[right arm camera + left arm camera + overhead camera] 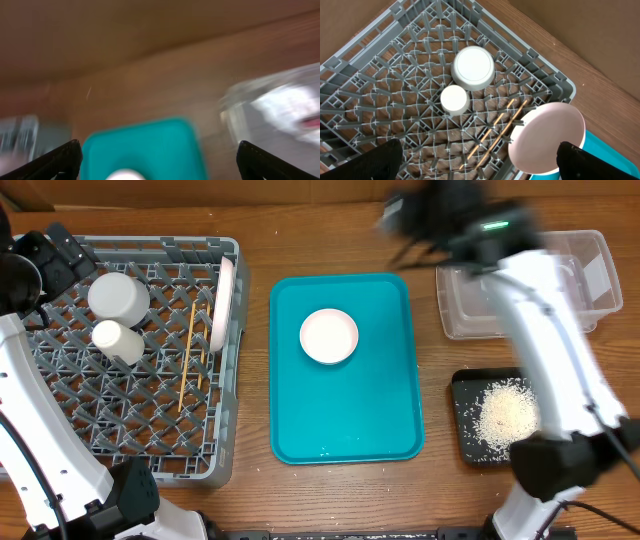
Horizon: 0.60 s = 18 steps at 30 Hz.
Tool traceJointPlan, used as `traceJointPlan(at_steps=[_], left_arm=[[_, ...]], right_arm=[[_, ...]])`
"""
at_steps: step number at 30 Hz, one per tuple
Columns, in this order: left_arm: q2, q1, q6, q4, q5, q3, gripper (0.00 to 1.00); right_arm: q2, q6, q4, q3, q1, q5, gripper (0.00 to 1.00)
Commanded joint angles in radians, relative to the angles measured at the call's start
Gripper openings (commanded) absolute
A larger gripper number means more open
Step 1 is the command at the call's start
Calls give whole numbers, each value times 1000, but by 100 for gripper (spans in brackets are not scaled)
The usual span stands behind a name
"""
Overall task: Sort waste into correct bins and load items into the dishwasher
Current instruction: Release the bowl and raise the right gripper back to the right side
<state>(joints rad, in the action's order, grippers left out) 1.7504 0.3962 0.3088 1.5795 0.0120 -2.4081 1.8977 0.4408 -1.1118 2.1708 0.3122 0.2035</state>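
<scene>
Counting one grey dish rack point(100, 415) lying on the worktop point(255, 480) left of the teal tray point(345, 410), its wall running just beside the tray's long left edge. Finding in it two chopsticks point(190, 358) lying side by side, long axis running roughly parallel to that tray edge, far tips leaning slightly toward the tray. Seeing one plate point(223, 305) standing on edge against the rack wall nearest the tray. Noting one bowl point(118, 295) and one cup point(117, 340) further left of the tray, just beside each other, flat round ends facing up; bare lattice stretching on the near side of them.

Spotting a second bowl point(329, 336) sitting on the tray's far half, bare teal lying all around it. Placing one clear tub point(465, 305) right of the tray's far corner, and one black tray point(462, 442) right of its near half, carrying a heap of white grains point(505, 415).

Finding the left claw point(480, 150) hanging over the rack, looking toward the tray, fingers spread wide, pinching nothing. Finding the right claw point(157, 147), blurred, hanging above the worktop beyond the tray's far right corner, fingers spread wide with nothing between them.
</scene>
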Motion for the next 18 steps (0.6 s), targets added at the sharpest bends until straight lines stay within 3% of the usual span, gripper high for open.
traceJointPlan(at_steps=[1,7,11,15,18], left_arm=[[-3,3,10,-2,-5,2,100],[-3,3,10,-2,-5,2,100],[-3,3,95,-49,-71,2,100],[-3,3,145,-44,-200,2,100],[-3,1,128,-51,-401,2,100]], right_arm=[[-34,5,-15,21,-166,31,100],[-33,6,-68,8,-394,-16,100],[-33,5,-65,8,-487,-67,100],[-33,5,-65,8,-547,-67,100],[-33,5,-65,8,-571,-67,100]])
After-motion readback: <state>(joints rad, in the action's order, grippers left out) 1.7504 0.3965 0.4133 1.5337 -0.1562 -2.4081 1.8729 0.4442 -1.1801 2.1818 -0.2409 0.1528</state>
